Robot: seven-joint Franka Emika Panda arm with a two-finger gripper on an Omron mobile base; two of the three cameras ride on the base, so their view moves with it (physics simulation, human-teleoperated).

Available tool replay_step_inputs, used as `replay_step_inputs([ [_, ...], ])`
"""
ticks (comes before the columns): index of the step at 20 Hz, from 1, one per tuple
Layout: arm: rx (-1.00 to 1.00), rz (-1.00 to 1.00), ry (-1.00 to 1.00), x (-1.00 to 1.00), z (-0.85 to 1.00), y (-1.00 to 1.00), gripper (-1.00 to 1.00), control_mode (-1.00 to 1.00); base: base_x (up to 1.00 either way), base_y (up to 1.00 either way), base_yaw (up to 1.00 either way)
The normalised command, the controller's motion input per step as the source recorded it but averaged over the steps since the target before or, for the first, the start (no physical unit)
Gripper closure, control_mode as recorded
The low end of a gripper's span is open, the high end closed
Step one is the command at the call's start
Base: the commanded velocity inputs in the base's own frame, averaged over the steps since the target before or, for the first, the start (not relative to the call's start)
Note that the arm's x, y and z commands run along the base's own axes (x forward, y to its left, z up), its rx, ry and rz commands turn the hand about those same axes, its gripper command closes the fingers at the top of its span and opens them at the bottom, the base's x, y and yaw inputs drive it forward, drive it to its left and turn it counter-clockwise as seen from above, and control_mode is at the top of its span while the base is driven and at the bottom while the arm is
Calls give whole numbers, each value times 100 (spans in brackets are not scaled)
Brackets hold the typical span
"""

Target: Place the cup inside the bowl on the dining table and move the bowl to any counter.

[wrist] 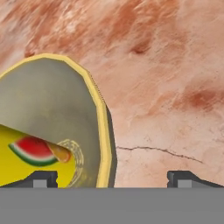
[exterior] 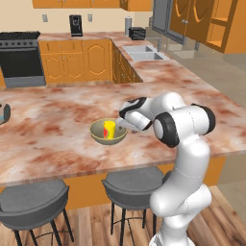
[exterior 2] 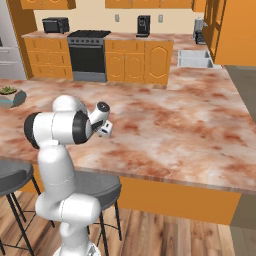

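The olive-tan bowl [exterior: 100, 137] sits on the dining table [exterior: 53, 120] near its front edge. The yellow cup [exterior: 110, 129] stands inside it. In the hand view the cup [wrist: 26, 151] shows a red watermelon mark and lies against the bowl's inner wall [wrist: 52, 100]. My gripper [exterior: 121, 126] hangs at the bowl's right rim, open. Seen from the hand, the gripper [wrist: 113, 179] straddles the pale rim [wrist: 103, 131]: one fingertip [wrist: 41, 179] over the bowl's inside beside the cup, the other fingertip [wrist: 183, 178] over bare marble outside. Nothing is gripped.
Two grey stools [exterior: 31, 202] [exterior: 134, 185] stand under the table's front edge. A potted plant [exterior: 4, 113] sits at the table's far left. A counter [exterior: 158, 72] with a sink [exterior: 141, 52] runs behind, and a stove [exterior: 19, 57] stands at the back left.
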Motion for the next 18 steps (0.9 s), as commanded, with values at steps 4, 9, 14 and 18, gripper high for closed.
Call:
replay_step_inputs([
  [4, 0, 0, 0, 15, -15, 8, -100, -100, 0, 0, 0],
  [9, 0, 0, 0, 8, -9, 12, -100, -100, 0, 0, 0],
  [14, 0, 0, 1, 0, -5, 18, -100, -100, 0, 0, 0],
  [18, 0, 0, 1, 0, 0, 0, -100, -100, 0, 0, 0],
])
